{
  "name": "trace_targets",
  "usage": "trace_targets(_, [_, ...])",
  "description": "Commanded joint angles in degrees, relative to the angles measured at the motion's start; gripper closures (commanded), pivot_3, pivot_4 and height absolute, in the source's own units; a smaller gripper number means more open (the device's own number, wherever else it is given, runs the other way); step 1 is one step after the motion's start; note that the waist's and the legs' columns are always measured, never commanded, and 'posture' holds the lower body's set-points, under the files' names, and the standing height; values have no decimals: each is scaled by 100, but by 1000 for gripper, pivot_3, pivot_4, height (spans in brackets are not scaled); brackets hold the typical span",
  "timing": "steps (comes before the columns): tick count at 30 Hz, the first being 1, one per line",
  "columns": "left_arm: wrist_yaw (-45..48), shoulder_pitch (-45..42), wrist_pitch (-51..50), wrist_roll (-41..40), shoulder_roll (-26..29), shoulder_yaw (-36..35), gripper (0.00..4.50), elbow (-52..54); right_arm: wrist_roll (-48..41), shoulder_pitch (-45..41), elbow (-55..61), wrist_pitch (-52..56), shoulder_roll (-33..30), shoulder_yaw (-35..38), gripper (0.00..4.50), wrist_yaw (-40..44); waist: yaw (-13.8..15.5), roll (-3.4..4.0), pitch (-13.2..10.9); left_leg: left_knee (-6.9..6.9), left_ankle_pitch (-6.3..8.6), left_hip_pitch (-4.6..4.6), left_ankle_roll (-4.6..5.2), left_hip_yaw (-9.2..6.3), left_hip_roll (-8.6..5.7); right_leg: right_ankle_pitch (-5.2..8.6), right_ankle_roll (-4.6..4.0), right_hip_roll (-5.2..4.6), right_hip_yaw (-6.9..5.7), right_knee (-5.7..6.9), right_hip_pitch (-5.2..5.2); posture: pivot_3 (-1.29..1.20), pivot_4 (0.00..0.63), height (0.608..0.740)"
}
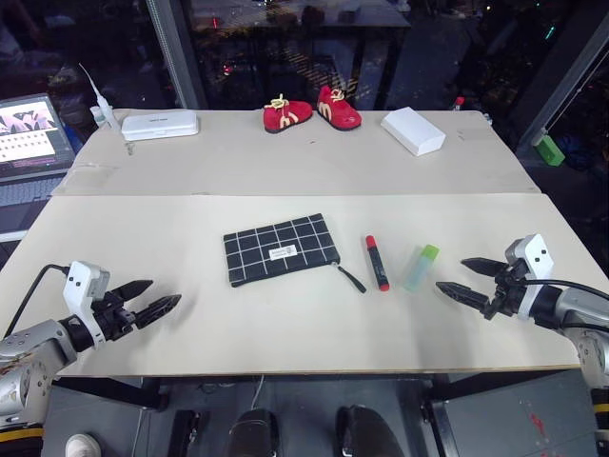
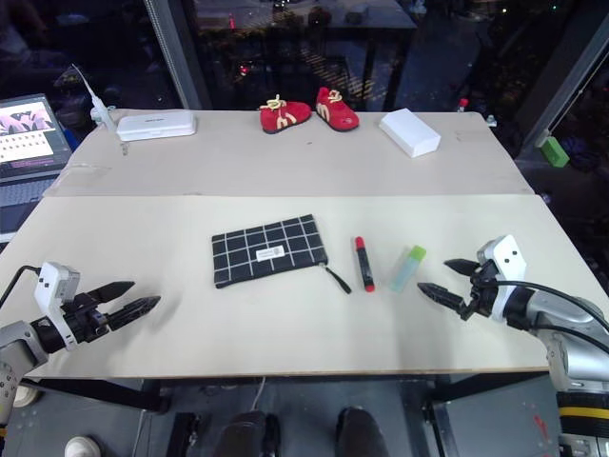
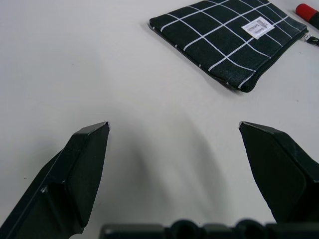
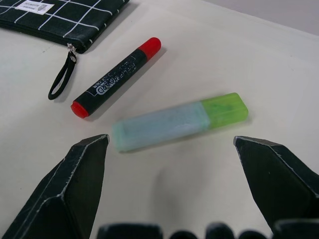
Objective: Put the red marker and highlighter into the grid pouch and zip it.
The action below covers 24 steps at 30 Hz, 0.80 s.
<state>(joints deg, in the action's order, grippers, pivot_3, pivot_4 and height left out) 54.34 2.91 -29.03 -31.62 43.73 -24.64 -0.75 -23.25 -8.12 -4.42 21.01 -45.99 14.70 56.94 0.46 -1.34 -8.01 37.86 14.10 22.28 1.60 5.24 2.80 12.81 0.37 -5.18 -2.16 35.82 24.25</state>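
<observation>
The right gripper (image 1: pixel 464 276) is hovering low over the table (image 1: pixel 285 324) with its two black fingers spread wide and holding nothing, its tips aiming toward the highlighter (image 4: pixel 174 123), which is lying flat just in front of it. That placement suggests the right arm is lining up to take the nearest pen first. Just beyond the highlighter, the red marker (image 1: pixel 377 262) is resting on the table, at a clear angle to it and apart from it. Further on, near the table's middle, the grid pouch (image 1: pixel 281 248) is lying flat with its white label up; its zipper pull (image 4: pixel 61 78) is trailing off the corner nearest the marker, and the opening runs along its long front edge. Whether the zipper is open cannot be told.

The left gripper (image 1: pixel 145 303) is waiting near the table's left front edge, fingers likewise wide apart and empty, pointing toward the pouch but well apart from it. It is probably being kept there to steady or open the pouch. Nothing is in the pouch yet.
</observation>
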Motion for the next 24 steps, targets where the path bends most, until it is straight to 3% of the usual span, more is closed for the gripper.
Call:
trace_targets(1, [-60, -133, 51, -65, 26, -102, 0, 67, 32, -111, -25, -141, -53, 71, 42, -10, 0, 0, 0, 0, 0, 0, 0, 0, 0, 0, 0, 0, 0, 0, 0, 0, 150, 740])
trace_targets(3, [47, -245, 120, -51, 95, -67, 0, 15, 69, -187, -153, -176, -49, 64, 42, -48, 2, 0, 0, 0, 0, 0, 0, 0, 0, 0, 0, 0, 0, 0, 0, 0, 150, 740])
trace_targets(5, [504, -286, 1161, 535, 259, 323, 0, -282, -33, -308, -247, -1, -3, 118, 42, -121, 2, 0, 0, 0, 0, 0, 0, 0, -3, 0, 0, 0, 0, 0, 0, 0, 150, 740])
trace_targets(8, [778, -312, 3253, 1770, 556, 1018, 0, -912, -43, -437, -370, 63, 10, 133, 851, -202, -4, 2, 1, 0, 0, -2, -1, 8, -10, 1, -4, 2, 0, -1, 1, 0, 150, 740])
trace_targets(12, [835, -787, 3524, 1551, 420, 1058, 0, -1006, -237, -430, -206, 213, -31, 171, 2204, -63, 15, 0, 0, -1, 0, 7, -1, 10, 1, 1, -7, -1, -1, -3, 7, 0, 150, 740])
trace_targets(17, [993, -1056, 4172, 1963, 543, 1404, 0, -1338, -349, -467, 4, 370, -34, 106, 3968, 0, 12, 2, 1, 1, 0, 5, 0, 6, 0, -1, -3, -2, -3, 0, 2, 0, 150, 740])
trace_targets(19, [1083, -1149, 4439, 2172, 617, 1589, 0, -1473, -362, -470, 204, 421, -23, -20, 4473, 37, -14, 2, 1, 1, 0, 4, 0, 10, 0, -1, -3, 0, -2, 1, 3, 0, 150, 740])
trace_targets(24, [1148, -1767, 5242, 2698, 730, 2025, 0, -2184, -256, -1037, 959, 788, 482, -884, 4473, -233, -69, 1, 0, 2, -1, 0, -1, 14, 2, -2, -5, 9, -4, 6, 4, 0, 150, 740])
